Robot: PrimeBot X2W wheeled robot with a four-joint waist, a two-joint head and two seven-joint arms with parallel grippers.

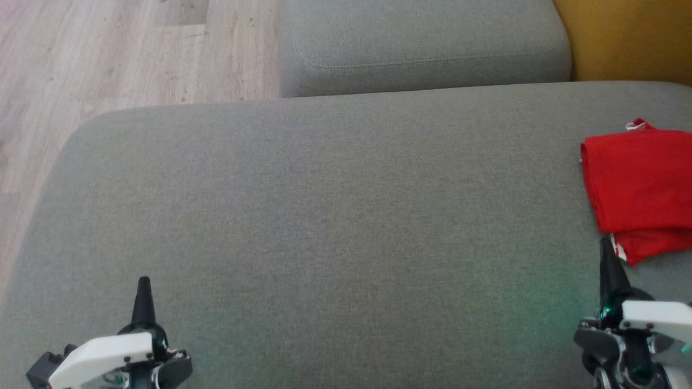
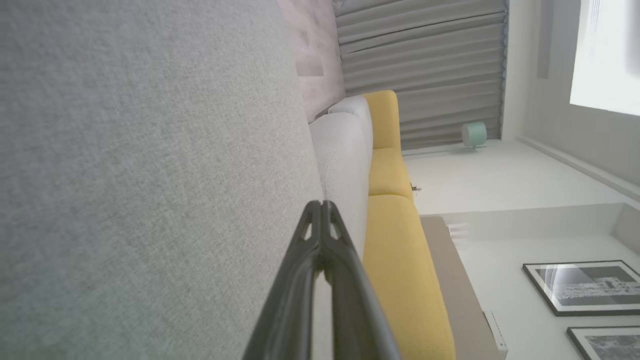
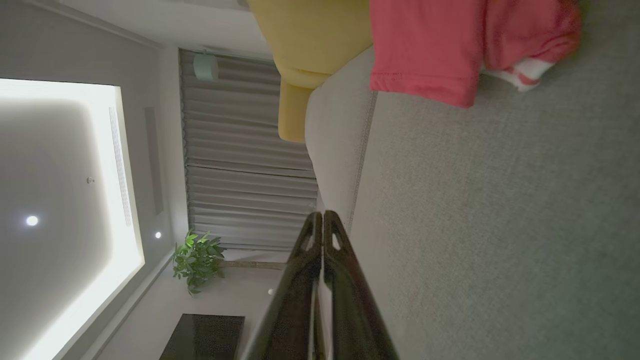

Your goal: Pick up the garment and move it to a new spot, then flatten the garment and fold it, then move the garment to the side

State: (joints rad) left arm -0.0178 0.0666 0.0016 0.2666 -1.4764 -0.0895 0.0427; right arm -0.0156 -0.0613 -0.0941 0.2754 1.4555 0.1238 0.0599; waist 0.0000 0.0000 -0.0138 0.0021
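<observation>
- Garment [image 1: 640, 189], red and folded, at the right edge of the grey sofa cushion [image 1: 324, 216], partly cut off by the frame.
- Just ahead of the right gripper [image 1: 605, 244] and slightly to its right; fingertips near the closest hem, contact unclear.
- Long axis roughly near-to-far from the robot.
- Right gripper pressed closed, holding nothing; left gripper [image 1: 144, 282] likewise closed and empty, well apart across the cushion.
- Nearer arm: the right, clearly.
- Count: one garment, two grippers, one second grey cushion [image 1: 421, 48] behind, one yellow cushion [image 1: 627, 38].
</observation>
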